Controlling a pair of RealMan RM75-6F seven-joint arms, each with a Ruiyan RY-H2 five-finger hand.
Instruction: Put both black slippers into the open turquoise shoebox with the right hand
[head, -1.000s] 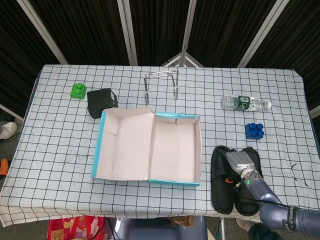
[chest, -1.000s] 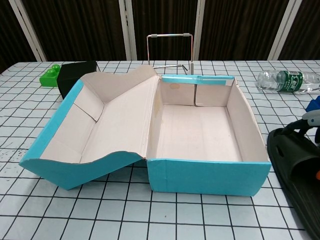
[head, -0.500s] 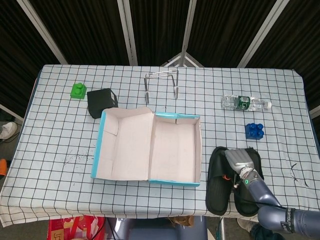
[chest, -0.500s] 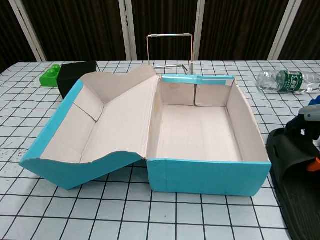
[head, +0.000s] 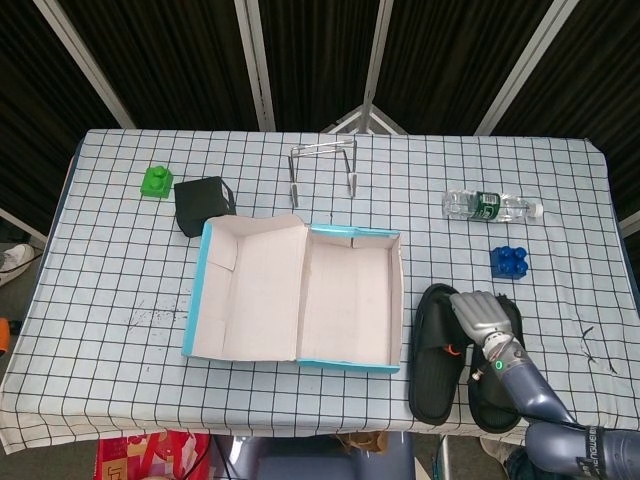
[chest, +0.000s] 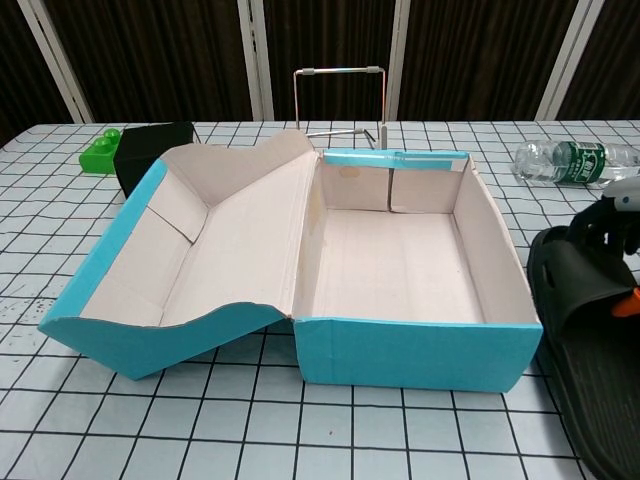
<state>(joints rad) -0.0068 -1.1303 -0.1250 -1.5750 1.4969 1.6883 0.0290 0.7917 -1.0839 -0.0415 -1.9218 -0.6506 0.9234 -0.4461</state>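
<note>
The open turquoise shoebox (head: 352, 366) (chest: 420, 352) lies mid-table, its lid folded out to the left and nothing inside. Two black slippers lie to its right near the table's front edge. My right hand (head: 486, 317) (chest: 622, 213) grips the nearer-to-box slipper (head: 432, 375) (chest: 590, 400) at its strap, fingers curled over it, toe end tipped up toward the box wall. The second slipper (head: 493, 405) lies beside it on the right, partly under my forearm. My left hand appears in neither view.
A water bottle (head: 490, 206) (chest: 565, 162) and a blue brick (head: 509, 261) sit behind the slippers. A black box (head: 203, 205) (chest: 150, 150), a green brick (head: 155, 181) (chest: 100, 153) and a wire stand (head: 323, 165) (chest: 340, 100) stand behind the shoebox.
My right hand has pulled the held slipper left, toward the shoebox's right wall, and away from the second slipper, which has stayed put.
</note>
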